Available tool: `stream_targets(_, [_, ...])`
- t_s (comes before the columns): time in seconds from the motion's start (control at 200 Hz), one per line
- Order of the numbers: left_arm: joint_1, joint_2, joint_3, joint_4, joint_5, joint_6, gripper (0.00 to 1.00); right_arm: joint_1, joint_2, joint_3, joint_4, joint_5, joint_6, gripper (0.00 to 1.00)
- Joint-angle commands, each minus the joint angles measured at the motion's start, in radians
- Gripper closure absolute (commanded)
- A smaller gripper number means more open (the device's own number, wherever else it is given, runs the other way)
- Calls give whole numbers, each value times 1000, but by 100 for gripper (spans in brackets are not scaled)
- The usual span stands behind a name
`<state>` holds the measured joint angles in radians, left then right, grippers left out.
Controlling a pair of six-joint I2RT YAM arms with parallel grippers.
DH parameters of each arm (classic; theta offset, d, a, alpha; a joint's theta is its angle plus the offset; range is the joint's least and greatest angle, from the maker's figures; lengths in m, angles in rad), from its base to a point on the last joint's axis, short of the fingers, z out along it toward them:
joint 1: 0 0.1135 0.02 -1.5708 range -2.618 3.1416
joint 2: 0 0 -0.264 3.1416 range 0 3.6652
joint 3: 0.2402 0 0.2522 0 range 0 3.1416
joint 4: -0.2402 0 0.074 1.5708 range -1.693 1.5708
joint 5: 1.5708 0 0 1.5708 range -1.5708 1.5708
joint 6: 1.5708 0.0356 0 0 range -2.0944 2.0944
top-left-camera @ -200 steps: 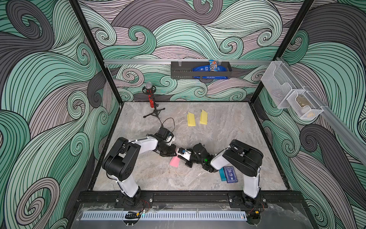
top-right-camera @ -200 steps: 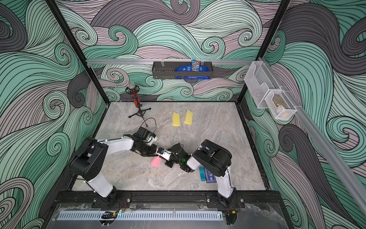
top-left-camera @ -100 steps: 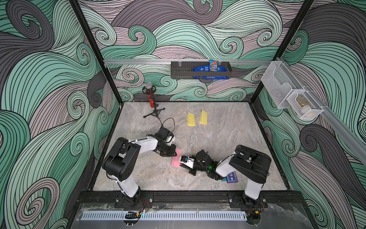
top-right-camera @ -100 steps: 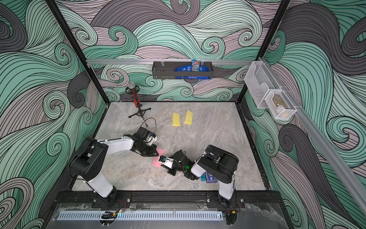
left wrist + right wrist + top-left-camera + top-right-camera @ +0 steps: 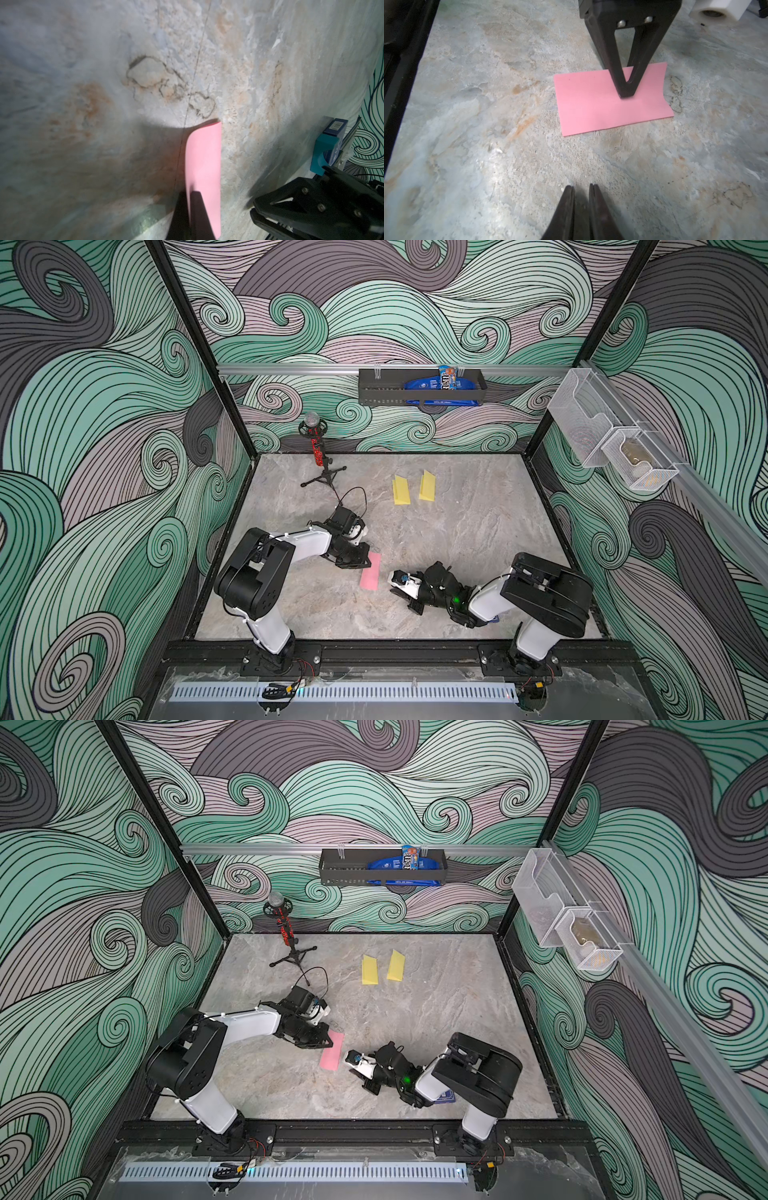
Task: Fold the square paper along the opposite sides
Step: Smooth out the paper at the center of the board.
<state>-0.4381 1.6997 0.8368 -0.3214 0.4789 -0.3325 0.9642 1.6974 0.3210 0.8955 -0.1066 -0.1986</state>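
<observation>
Right wrist: bent pink paper (image 5: 591, 108) rectangle

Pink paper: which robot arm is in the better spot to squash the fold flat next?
Left, probably. The left gripper rests shut jaws on the pink paper; the right gripper sits off it, jaws slightly apart, empty.

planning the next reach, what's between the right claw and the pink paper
Only bare marble tabletop lies between the right claw and the pink paper; the right wrist view shows it plainly.
</observation>
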Motion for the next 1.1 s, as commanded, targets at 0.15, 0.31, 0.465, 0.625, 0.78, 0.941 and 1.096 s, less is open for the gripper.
stream_targets(0.15, [6,35,-2,-55,-96,1,100,-24,116,120,191,8,15,90])
stream_targets(0.31, [6,29,-4,-54,-94,2,100,-72,245,183,261,-8,31,93])
stream_targets(0.465, [7,33,-4,-52,-85,0,100,-97,287,228,217,-21,26,94])
stream_targets(0.625, [7,30,-4,-52,-83,0,100,-134,301,217,184,7,26,95])
stream_targets(0.78, [6,28,-5,-52,-83,-2,100,-188,287,204,158,20,31,96])
stream_targets(0.941, [6,31,-5,-48,-85,-4,100,-193,227,214,106,12,46,96])
stream_targets(1.096, [7,34,-5,-48,-83,-4,100,-188,181,210,106,-35,84,95])
